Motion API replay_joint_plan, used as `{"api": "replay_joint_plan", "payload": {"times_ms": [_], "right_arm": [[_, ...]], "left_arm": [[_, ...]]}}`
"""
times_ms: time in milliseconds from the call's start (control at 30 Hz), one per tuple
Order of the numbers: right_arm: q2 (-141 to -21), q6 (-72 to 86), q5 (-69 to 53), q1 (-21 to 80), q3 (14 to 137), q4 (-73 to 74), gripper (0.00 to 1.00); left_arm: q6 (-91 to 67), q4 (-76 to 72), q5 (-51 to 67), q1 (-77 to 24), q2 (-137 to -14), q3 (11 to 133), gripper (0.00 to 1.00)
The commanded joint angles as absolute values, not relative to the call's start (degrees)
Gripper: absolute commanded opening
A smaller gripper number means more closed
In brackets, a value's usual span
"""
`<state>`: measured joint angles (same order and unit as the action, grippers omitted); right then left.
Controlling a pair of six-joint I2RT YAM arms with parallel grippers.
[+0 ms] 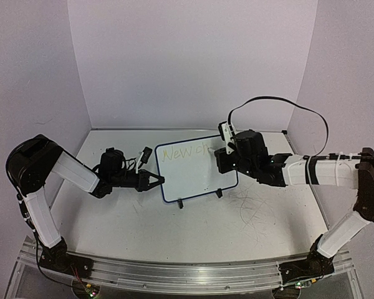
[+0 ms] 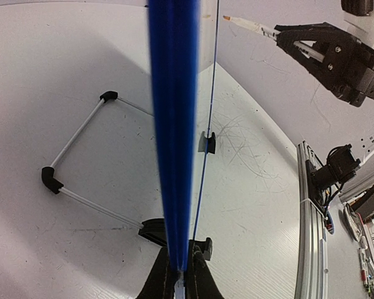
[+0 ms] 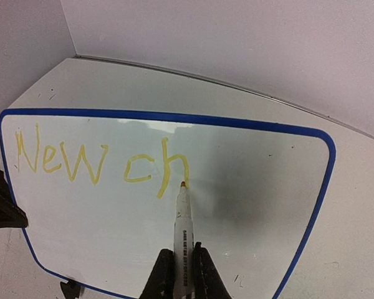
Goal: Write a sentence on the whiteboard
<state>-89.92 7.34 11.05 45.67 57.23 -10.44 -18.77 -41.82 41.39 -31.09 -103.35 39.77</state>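
The small white rectangular whiteboard with a thin blue rounded frame stands tilted back on two small black feet at the centre of the top view, on the scuffed white tabletop. It looks light, thin and stiff, with a glossy face, so it would likely slide or tip under pen pressure. The frame edge is the sensible place to hold it. The left gripper is there, reaching in low from the left of the frame with its forearm near level, its claw pinched tight on the board's left edge. The pale yellow handwritten sentence reads "New ch" across the board's upper left. The right gripper comes in from the right of the frame with its elbow bent and its wrist pitched toward the board, its claw narrow around the barrel of a slim white marker with an orange tip. The tip touches the board at the foot of the "h". The marker looks stiff and light, and it probably needs only gentle contact.
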Motion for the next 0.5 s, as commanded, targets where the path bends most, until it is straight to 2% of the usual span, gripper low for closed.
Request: {"api": "replay_joint_plan", "payload": {"times_ms": [0,467], "right_arm": [[-86.6,5.3,10.3,45.0,57.8,-12.2,0.00],[-87.2,5.7,8.1,43.6,57.0,-12.6,0.00]], "left_arm": [[-16.8,-39.2,37.6,-31.3,-102.4,41.3,0.00],[-16.8,-39.1,37.5,-31.3,-102.5,41.2,0.00]]}}
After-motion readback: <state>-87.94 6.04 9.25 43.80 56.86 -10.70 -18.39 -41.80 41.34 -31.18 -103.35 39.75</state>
